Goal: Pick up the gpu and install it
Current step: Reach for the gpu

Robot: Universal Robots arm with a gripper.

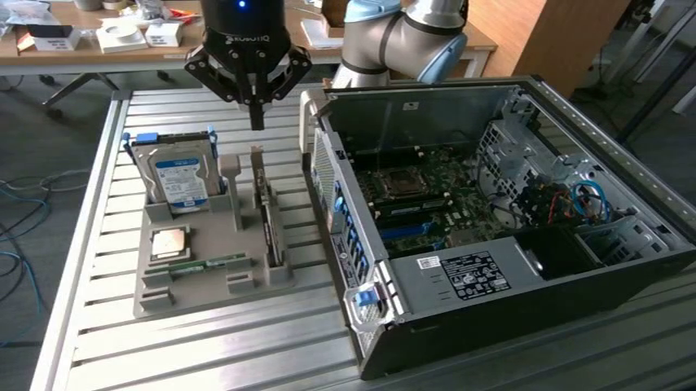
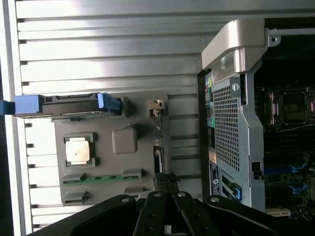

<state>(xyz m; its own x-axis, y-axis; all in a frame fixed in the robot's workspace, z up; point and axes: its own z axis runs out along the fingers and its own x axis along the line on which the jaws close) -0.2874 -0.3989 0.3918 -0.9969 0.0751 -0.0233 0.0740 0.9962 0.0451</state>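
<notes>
Item under inspection: the gpu (image 1: 269,224) (image 2: 158,157) stands on its long edge in a slot of the grey holder (image 1: 163,297) (image 2: 142,189), on the side of the holder nearest the computer case (image 1: 413,114) (image 2: 231,123). Its pale bracket end points up and away from the exterior camera. Nothing is touching it.

Other items in the same holder:
- A hard drive (image 1: 179,179) (image 2: 69,104) with a blue-white label stands upright to the exterior view's left of the gpu.
- A processor chip (image 1: 169,243) (image 2: 78,150) lies flat.
- A narrow green memory stick (image 1: 212,265) (image 2: 101,178) stands on its long edge near the front.

Surface: the holder and the case sit side by side on a slatted aluminium table (image 1: 218,342) (image 2: 108,49). The case lies open, with its motherboard (image 1: 435,195) exposed.

Room: behind the table is a desk carrying white boxes (image 1: 120,37), and a wooden cabinet (image 1: 555,32) stands at the exterior view's right. Cables (image 1: 22,195) trail on the floor.

Arm (image 1: 381,37): it reaches in from behind the case, with the wrist pointing straight down. The gripper (image 1: 257,120) hangs above the gpu's middle, clear of it. Its jaws are pressed together and hold nothing.
</notes>
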